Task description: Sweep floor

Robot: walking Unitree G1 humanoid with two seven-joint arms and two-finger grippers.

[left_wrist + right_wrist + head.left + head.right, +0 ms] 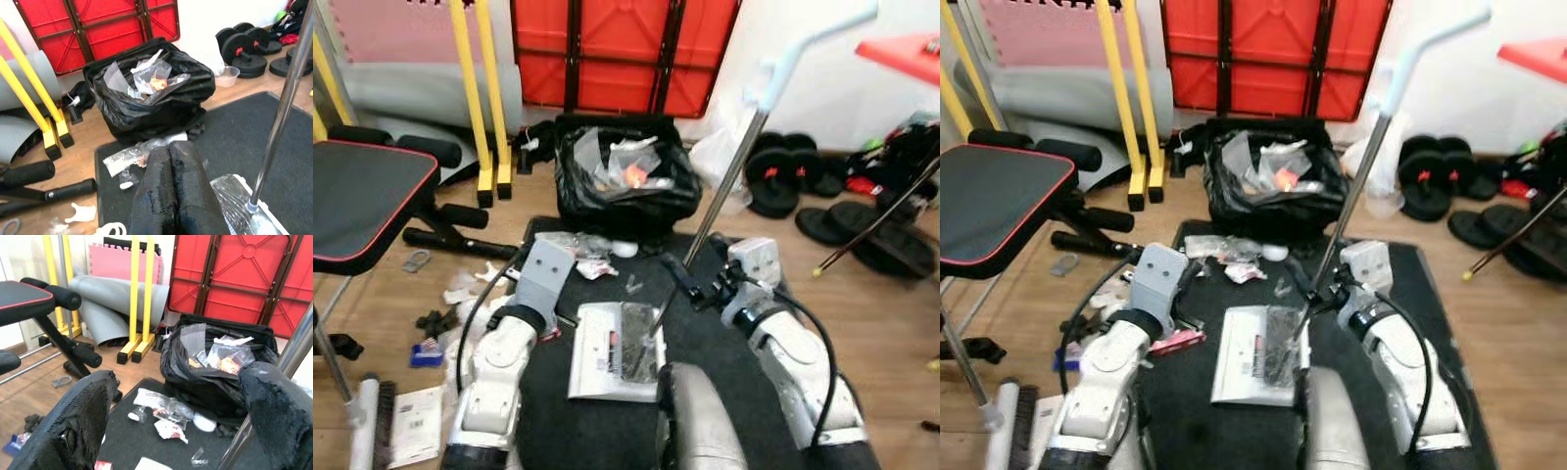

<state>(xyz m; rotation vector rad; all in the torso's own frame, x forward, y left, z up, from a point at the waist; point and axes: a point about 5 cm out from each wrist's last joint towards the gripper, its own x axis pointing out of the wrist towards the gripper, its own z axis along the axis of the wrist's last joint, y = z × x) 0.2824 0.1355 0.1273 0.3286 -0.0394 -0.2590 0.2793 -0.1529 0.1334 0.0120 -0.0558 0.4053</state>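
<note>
Right pincer (690, 284): its fingers are apart with the metal pole (722, 191) running beside one of them, so you have no grip on it. Whether they touch the pole, you can't tell.
Left pincer (168, 188): fingers pressed together, nothing between them, hovering above the mat.
Dustpan (617, 350): flat on the dark mat (744, 392) between your arms, the pole rising from it with its pale handle (803, 44) tilted away to your right.
Risk one: close late or off-centre and the pole likely slides out and topples towards the dumbbells (773, 181).
Risk two: a nudge at the pole could skid the dustpan and spill whatever sits in it.
Risk three: the bin bag (625, 176) is stuffed to its rim, so a bump from either arm may shed wrappers.
Litter: wrappers (582, 250) lie on the mat's far edge just in front of the bag; more scraps (460, 289) on the wood floor to your left.
Brush (372, 426): lying on the floor near your left side, well apart from the dustpan.
Room: wood floor, weight bench (362, 196) at left, red folded panel (622, 49) against the wall, dumbbells and weight plates (847, 225) at right.
</note>
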